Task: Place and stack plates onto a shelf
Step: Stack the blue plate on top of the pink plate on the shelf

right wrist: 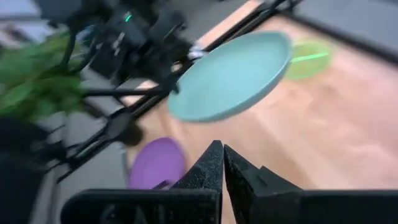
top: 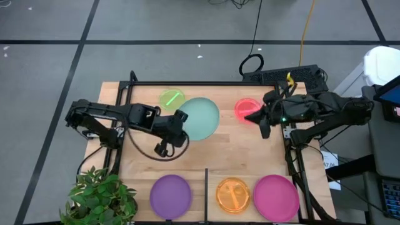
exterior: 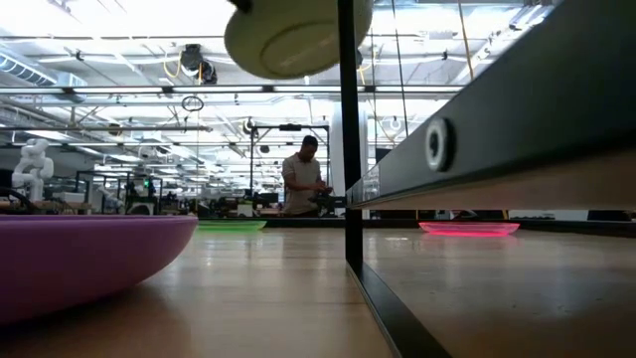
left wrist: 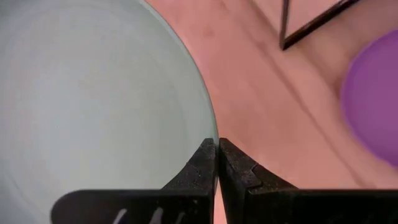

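1. At the near left corner a potted plant crowds the table edge; the purple plate lies just right of it, near the front edge.
2. The left arm reaches from the left side toward the middle. The left gripper is clenched on the near left rim of the pale teal plate. In the right wrist view this plate hangs tilted, lifted above the wood.
3. The small green plate lies flat at the far edge, just left of the teal one.
4. The thin black divider bar runs from the front edge inward, between the purple plate and the orange plate. Bare wood is open in the middle of the table.
5. On the shelf, right of the bar, the orange plate and the magenta plate lie side by side near the front edge.
6. The red-pink plate lies flat at the far right.
7. The right arm comes in from the right side. The right gripper is clenched on nothing, over the near edge of the red-pink plate.
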Controlling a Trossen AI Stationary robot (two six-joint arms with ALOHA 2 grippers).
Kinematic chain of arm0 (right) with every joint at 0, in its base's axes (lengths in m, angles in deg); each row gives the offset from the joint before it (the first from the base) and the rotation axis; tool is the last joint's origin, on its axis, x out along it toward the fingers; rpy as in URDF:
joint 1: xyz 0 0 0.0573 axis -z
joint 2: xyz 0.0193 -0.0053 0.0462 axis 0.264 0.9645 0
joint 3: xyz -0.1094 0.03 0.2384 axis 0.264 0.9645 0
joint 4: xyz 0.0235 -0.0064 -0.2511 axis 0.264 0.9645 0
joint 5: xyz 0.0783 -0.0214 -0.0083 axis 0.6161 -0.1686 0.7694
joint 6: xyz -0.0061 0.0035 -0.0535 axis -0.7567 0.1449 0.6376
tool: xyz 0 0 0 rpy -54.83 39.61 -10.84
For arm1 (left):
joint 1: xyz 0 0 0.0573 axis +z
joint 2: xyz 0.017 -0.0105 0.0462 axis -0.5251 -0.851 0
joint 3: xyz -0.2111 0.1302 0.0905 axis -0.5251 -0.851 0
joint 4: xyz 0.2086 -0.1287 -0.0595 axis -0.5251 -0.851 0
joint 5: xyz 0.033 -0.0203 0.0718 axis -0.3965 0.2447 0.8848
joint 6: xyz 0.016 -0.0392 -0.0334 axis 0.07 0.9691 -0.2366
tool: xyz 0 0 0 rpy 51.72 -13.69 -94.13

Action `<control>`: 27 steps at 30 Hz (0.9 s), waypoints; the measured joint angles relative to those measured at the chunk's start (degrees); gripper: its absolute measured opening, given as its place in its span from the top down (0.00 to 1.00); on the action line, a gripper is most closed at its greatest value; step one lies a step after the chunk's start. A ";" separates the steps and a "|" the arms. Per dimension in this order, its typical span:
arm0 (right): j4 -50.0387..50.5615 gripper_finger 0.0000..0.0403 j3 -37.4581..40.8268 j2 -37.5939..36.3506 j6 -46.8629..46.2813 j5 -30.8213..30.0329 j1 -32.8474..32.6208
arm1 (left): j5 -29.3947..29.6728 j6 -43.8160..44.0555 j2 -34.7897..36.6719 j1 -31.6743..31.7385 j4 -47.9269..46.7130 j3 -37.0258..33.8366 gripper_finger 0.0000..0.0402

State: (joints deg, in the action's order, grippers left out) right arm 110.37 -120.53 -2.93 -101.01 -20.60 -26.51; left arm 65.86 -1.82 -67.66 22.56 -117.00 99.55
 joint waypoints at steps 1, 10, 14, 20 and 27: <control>1.47 1.00 -1.47 0.82 0.75 -1.68 0.53 | 0.10 -0.78 -0.71 0.38 0.06 0.00 0.99; 7.58 1.00 -5.30 9.03 10.36 -3.73 9.11 | 9.95 -10.18 -8.03 1.87 2.21 0.00 0.99; 6.71 0.95 -5.30 11.74 18.05 -3.77 12.67 | 14.50 -12.57 -10.29 2.07 2.09 -0.02 0.99; 3.75 0.77 -5.31 15.18 34.42 -10.21 15.76 | 20.00 -13.68 -11.17 2.09 3.33 -0.07 0.99; -3.61 0.70 -5.30 18.56 40.21 -5.27 20.69 | 27.25 -12.75 -11.25 2.11 5.59 -0.07 0.96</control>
State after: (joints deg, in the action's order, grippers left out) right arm 106.76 -125.82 15.64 -60.80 -25.87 -5.81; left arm 93.11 -14.57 -78.91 24.67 -111.42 99.48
